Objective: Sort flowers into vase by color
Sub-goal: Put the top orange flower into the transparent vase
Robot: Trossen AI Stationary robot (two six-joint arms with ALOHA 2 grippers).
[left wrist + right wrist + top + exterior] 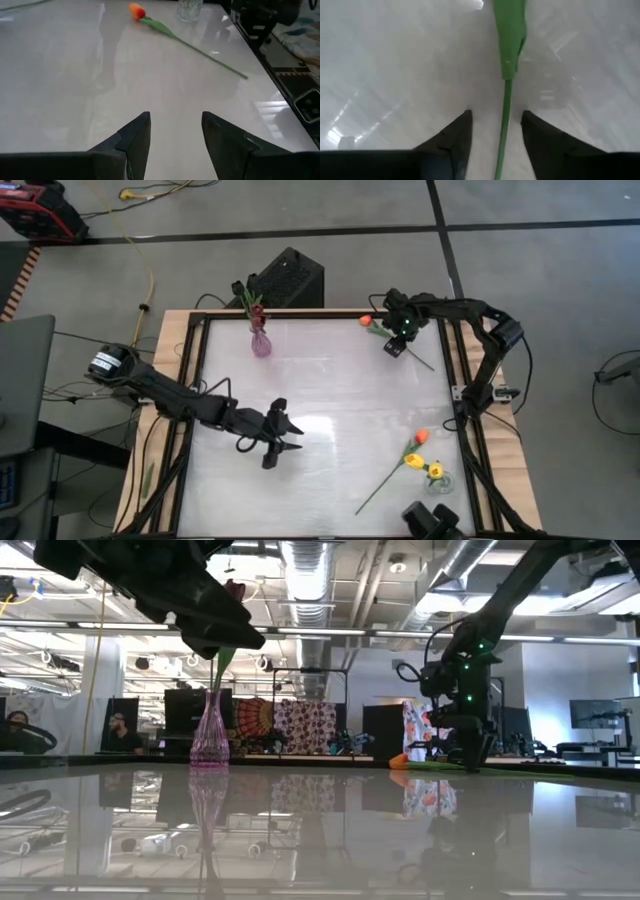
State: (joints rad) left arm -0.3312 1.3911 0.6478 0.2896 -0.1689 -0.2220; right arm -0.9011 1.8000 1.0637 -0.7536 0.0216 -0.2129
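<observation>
Right gripper [495, 145] low over table [330, 390], jaws apart w/ an orange tulip's green stem [506, 107] between them, ungripped. Left gripper [175, 140] open, empty, mid-table.

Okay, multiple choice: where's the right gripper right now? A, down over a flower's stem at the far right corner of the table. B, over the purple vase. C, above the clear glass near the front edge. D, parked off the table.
A: the right gripper is low at the far right corner, and its wrist view shows the green stem of the flower lying on the table running between its open fingers.

vase [260, 343] back left, flowers [415, 460] front right
</observation>
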